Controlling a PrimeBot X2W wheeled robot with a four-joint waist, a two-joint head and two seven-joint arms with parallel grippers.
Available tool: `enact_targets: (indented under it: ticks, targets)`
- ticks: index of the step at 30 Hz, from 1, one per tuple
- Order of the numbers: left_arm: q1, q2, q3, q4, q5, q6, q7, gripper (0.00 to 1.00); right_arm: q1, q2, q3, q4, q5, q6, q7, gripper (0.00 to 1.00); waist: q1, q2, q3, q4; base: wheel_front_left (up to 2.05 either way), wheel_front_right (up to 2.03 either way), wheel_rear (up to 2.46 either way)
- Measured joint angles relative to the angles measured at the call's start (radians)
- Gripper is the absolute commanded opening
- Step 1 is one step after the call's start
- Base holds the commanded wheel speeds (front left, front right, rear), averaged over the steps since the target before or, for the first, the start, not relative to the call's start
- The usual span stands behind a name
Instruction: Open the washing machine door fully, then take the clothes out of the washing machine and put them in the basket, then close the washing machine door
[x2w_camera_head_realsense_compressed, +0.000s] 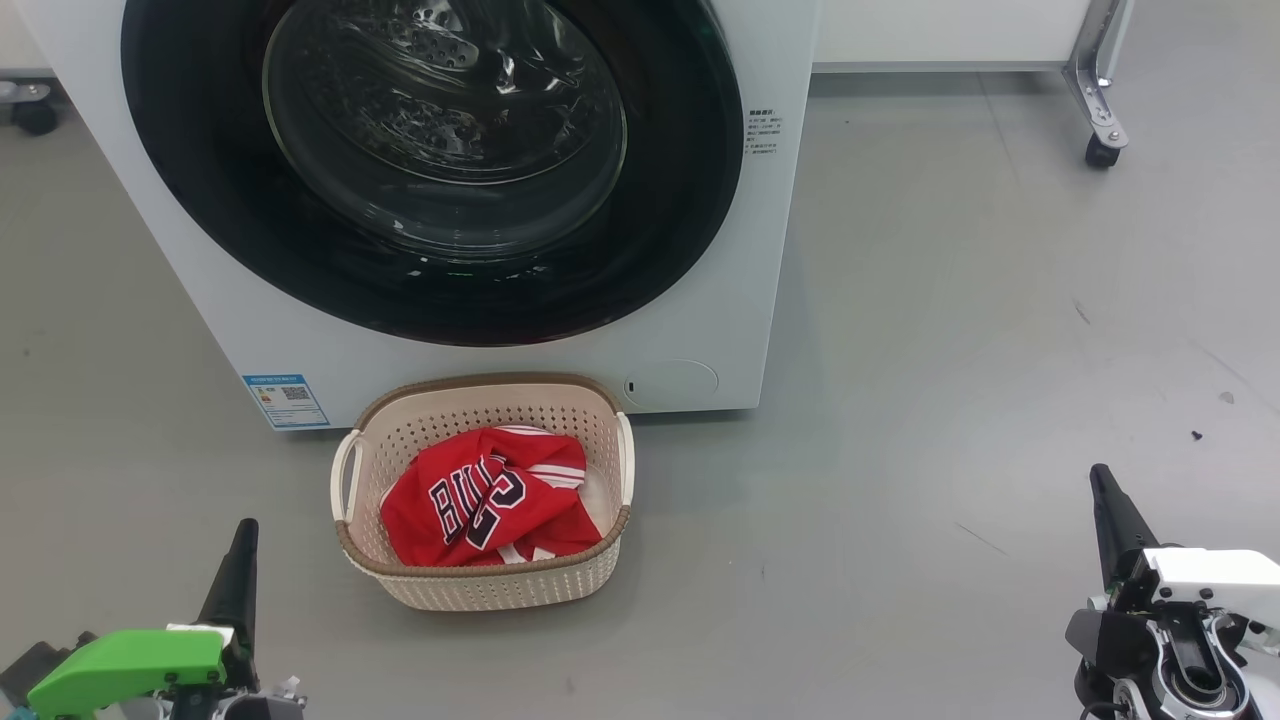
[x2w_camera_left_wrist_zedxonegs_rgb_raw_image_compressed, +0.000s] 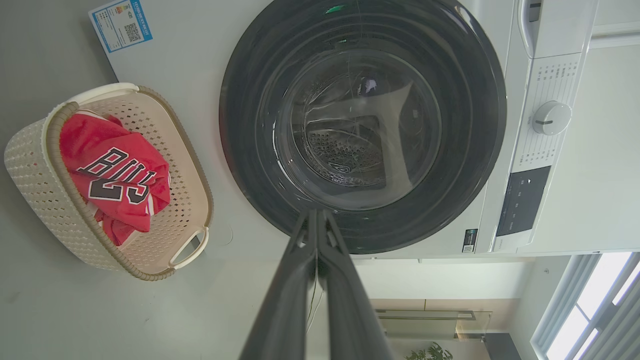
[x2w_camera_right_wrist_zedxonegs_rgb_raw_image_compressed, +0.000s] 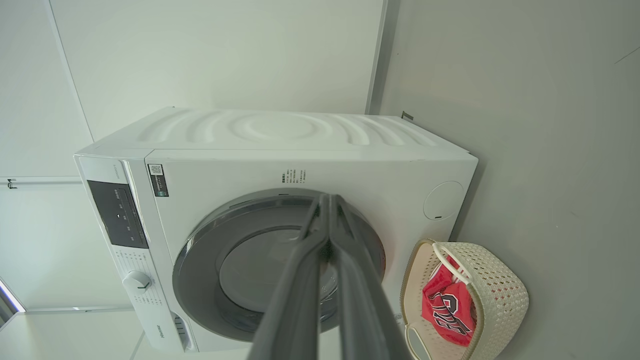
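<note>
Head view first, and we found the left pincer (x2w_camera_head_realsense_compressed: 243, 545) low on its own side, its two dark fingers pressed together with nothing between them. Over on the other side the right pincer (x2w_camera_head_realsense_compressed: 1105, 495) was the same: fingers together, nothing gripped.

Between the two, nearer the left pincer and ahead of its tips, the basket (x2w_camera_head_realsense_compressed: 480, 590) stood on the grey floor (x2w_camera_head_realsense_compressed: 900, 450), clear of both pincers. And there were the clothes (x2w_camera_head_realsense_compressed: 480, 500), bunched inside it, the red jersey's dark lettering facing up!

Beyond the basket, further out from both pincers, the washing machine (x2w_camera_head_realsense_compressed: 690, 300) stood with the basket just in front of it. The washing machine door (x2w_camera_head_realsense_compressed: 430, 170) sat shut against the white front, and we could see the steel drum through its glass.

In the left wrist view, the joined tips pointed at the door's black ring, with the basket off to their left. In the right wrist view, the tips pointed at the door too, with the basket off to their right.
</note>
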Motion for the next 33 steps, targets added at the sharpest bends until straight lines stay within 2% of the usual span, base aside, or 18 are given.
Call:
enact_targets:
  ticks: [33]
  targets:
    - [-0.001, 0.0, 0.002, 0.002, 0.0, 0.0, 0.0, 0.0, -0.001, 0.0, -0.004, 0.006, 0.0, 0.001, 0.007, 0.0, 0.0, 0.0, 0.0, 0.0, 0.0, 0.0, 0.0]
